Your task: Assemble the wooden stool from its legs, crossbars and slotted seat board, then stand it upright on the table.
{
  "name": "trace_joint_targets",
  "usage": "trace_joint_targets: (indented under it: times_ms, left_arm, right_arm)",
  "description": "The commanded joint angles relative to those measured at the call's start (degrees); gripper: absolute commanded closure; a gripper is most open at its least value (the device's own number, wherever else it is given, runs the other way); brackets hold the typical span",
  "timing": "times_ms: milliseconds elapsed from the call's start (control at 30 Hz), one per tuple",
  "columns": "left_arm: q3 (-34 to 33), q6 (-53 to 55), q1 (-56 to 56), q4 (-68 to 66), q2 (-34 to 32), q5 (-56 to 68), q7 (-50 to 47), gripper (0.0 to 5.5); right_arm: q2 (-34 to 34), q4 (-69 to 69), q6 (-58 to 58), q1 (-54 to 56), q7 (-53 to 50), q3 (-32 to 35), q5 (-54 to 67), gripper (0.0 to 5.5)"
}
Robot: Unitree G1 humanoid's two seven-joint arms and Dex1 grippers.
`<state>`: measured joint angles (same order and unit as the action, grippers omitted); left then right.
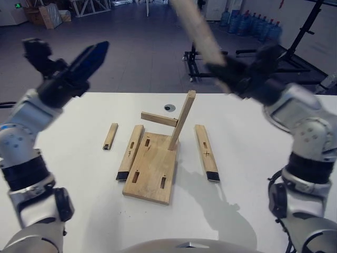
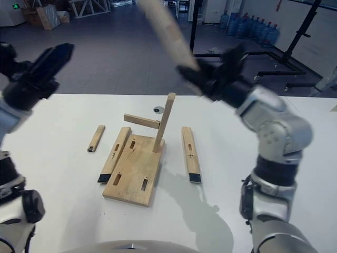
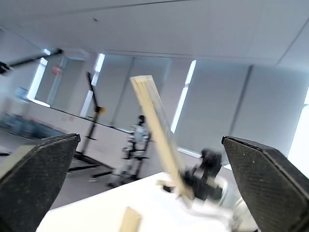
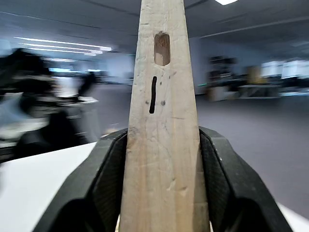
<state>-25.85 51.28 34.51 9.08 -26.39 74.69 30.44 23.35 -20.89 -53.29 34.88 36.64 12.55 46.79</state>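
Right gripper (image 1: 227,71), upper right of the head view, is clamped on a leg (image 1: 195,26) that slants up toward the top centre; a slot and a pen stroke mark its face. Left gripper (image 3: 150,140), upper left, is spread wide and empty. At the centre of the table (image 1: 253,174) lies the board (image 1: 152,171), an upright (image 1: 182,120) set in its far right slot, with a crossbar (image 1: 159,119) jutting left from it. One loose leg (image 1: 130,152) touches the board's left edge, another (image 1: 206,153) lies near on the right, and a short bar (image 1: 110,136) lies farther left.
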Motion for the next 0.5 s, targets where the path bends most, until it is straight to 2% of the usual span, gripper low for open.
trace_joint_targets:
  times_ms: [33, 167, 500]
  left_arm:
    - [1.03, 0.68, -0.68, -0.84, 2.72, 3.6, -4.25, 0.1]
    - [0.26, 2.34, -1.92, -3.13, 3.56, 11.26, -7.06, 0.1]
    - [4.1, 5.95, -1.2, -4.39, 2.35, 18.98, -7.25, 0.1]
  right_arm:
    - [-4.43, 1.44, -0.88, -0.57, -3.13, 0.84, 5.24, 3.49]
    - [-7.04, 2.43, -1.37, -1.05, -4.06, -0.66, 9.13, 3.49]
    - [-8.32, 0.49, -5.49, -3.42, -3.71, -6.47, 17.78, 3.49]
